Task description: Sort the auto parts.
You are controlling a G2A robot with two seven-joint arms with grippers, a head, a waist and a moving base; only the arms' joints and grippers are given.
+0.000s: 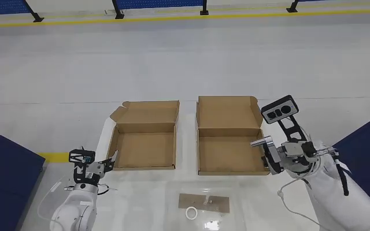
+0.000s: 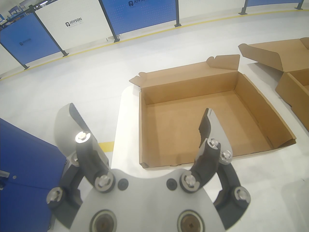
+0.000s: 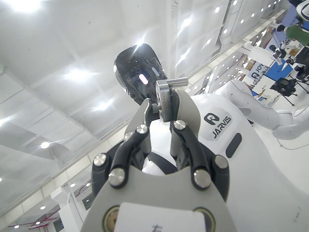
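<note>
My right gripper (image 3: 161, 112) is shut on a small silver metal part (image 3: 165, 102), a flat plate with holes and a short cylinder on one end. It is turned upward. In the top view this right gripper (image 1: 267, 151) hangs at the near right corner of the right cardboard box (image 1: 231, 155), with the metal part (image 1: 260, 142) in it. My left gripper (image 2: 142, 126) is open and holds nothing, just outside the near left corner of the left cardboard box (image 2: 207, 121). Both boxes look empty. A white ring (image 1: 191, 213) lies on the table near a flat brown card (image 1: 203, 202).
The left box (image 1: 144, 149) and right box sit side by side with their lids folded back. A dark blue panel (image 2: 21, 158) stands close beside the left gripper. Small pale bits lie on the brown card.
</note>
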